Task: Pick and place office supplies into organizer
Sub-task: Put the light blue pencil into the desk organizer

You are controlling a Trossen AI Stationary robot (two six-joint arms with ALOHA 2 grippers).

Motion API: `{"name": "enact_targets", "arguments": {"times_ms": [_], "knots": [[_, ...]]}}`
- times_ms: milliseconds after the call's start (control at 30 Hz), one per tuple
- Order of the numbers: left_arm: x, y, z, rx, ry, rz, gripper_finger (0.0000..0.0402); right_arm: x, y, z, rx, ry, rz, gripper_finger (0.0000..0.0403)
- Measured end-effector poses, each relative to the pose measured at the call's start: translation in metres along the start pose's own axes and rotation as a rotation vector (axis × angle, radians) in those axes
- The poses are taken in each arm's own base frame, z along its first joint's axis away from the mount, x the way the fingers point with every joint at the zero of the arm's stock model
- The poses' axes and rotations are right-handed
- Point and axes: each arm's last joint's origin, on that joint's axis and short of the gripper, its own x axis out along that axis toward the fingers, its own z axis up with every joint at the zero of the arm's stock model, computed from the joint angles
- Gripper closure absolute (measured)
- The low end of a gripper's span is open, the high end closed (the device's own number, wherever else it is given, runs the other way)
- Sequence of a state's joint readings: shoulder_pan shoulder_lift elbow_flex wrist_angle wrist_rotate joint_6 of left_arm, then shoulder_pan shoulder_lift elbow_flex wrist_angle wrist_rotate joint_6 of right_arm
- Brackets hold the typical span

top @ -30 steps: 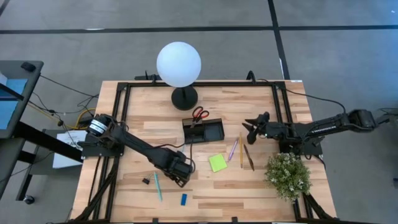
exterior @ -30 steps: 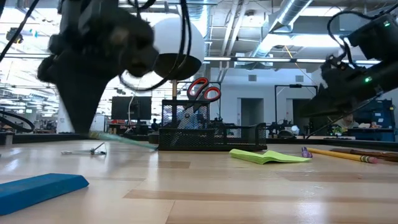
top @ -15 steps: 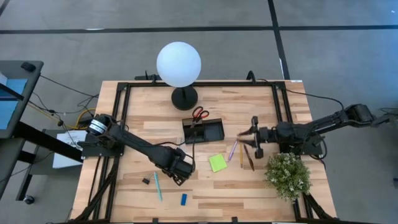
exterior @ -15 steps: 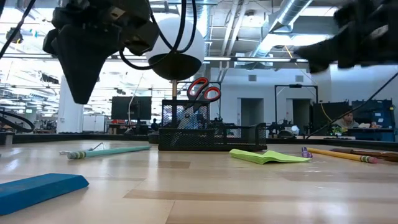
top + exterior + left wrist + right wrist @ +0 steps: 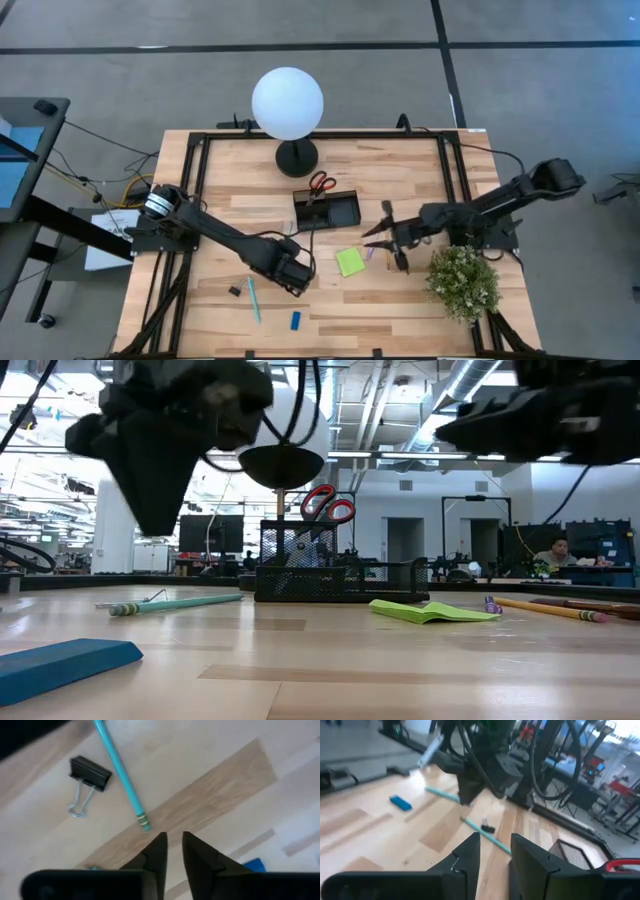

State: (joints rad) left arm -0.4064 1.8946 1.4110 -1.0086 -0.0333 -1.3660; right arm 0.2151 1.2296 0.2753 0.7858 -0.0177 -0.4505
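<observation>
A wooden table (image 5: 420, 180) stands on grey floor (image 5: 120, 80) crossed by dark lines; beyond it, an open workshop with exposed ceiling ducts (image 5: 480, 380), upper right, and bright strip lights.

One scissors (image 5: 321, 183), one organizer (image 5: 345, 212), one sticky pad (image 5: 350, 262), one teal pen (image 5: 253, 299), one clip (image 5: 235, 291), one eraser (image 5: 296, 320), two grippers.

A lab: exposed ceiling ducts (image 5: 470, 385), monitors (image 5: 210, 532), equipment racks.
</observation>
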Motion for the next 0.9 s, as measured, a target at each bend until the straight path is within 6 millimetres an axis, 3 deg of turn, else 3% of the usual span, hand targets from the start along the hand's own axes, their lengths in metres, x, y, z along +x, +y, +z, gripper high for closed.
{"name": "enact_targets", "arguments": {"times_ms": [267, 633, 900], "knots": [[0.039, -0.005, -0.006, -0.030, 0.117, 0.109, 0.0275, 0.045, -0.009, -0.010, 0.001, 0.117, 0.016, 0.0300], [0.038, 0.005, -0.006, -0.011, 0.099, 0.226, 0.0264, 0.105, -0.023, 0.003, -0.080, 0.413, 0.178, 0.0300], [0.038, 0.007, -0.006, 0.032, 0.074, 0.242, 0.0264, 0.125, -0.026, -0.001, -0.233, 0.616, 0.221, 0.0300]]}}
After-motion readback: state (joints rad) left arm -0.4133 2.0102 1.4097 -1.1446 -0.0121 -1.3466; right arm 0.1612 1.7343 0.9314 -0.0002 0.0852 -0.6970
